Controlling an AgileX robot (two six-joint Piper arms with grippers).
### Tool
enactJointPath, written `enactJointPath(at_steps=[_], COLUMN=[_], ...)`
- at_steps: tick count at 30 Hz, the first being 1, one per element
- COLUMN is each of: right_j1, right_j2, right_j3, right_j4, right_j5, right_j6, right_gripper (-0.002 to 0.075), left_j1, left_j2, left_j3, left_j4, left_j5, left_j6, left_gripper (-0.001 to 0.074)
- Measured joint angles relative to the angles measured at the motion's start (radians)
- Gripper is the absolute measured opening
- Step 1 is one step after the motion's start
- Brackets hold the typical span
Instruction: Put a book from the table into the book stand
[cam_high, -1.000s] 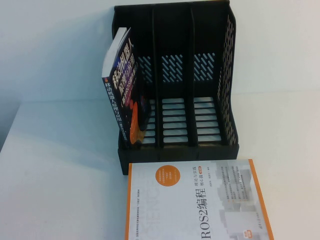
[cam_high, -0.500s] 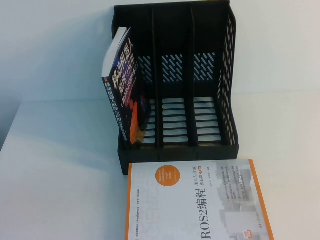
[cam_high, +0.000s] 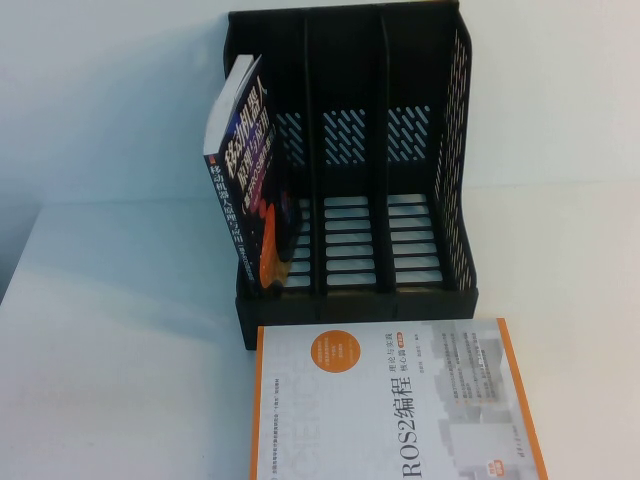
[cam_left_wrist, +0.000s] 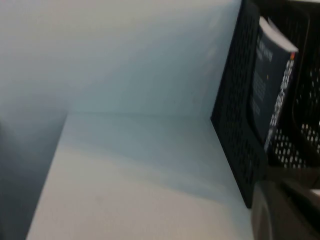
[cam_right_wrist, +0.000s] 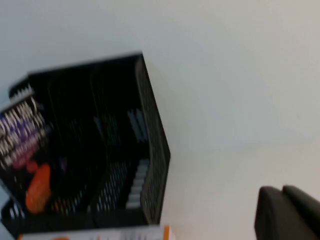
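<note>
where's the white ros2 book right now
In the high view the white ROS2 book lies flat on the table, just in front of the black book stand. A dark book leans in the stand's left slot; neither gripper is near.

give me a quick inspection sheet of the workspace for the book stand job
surface: white table, bare on the robot's left of the stand.
job's things: black book stand with three slots stands at the back. A dark book leans tilted in its left slot; the middle and right slots are empty. A white ROS2 book with orange edges lies flat in front of the stand, cover up.
clutter: nothing seen.
grippers: neither shows in the high view. A dark part of the left gripper sits at the edge of the left wrist view, and of the right gripper in the right wrist view; neither holds anything visible.
cables: nothing seen.
surroundings: plain pale wall behind the table.
</note>
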Motion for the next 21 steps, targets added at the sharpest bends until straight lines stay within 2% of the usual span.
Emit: enactJointPath(at_steps=[4,7,17,21], right_j1=[0.000,0.000,0.000,0.000], right_j2=[0.073,0.094,0.098,0.098], right_j3=[-0.006,-0.006,0.032,0.064], right_j4=[0.002,0.009,0.043,0.062], right_j5=[0.165,0.219,0.272,0.306], right_j6=[0.027,0.012,-0.010,-0.010], right_gripper=[-0.0001,-0.0001,-0.0001,-0.0001], left_j1=[0.000,0.000,0.000,0.000], left_j2=[0.060,0.135,0.378,0.481], left_j3=[0.035,0.035,0.035,0.028], left_j4=[-0.075,-0.171,-0.634,-0.733], left_j5=[0.068,0.152,0.289,0.297], left_j6=[0.006,0.069,0.468,0.571], left_gripper=[-0.0003,-0.0003,-0.0003,-0.0003])
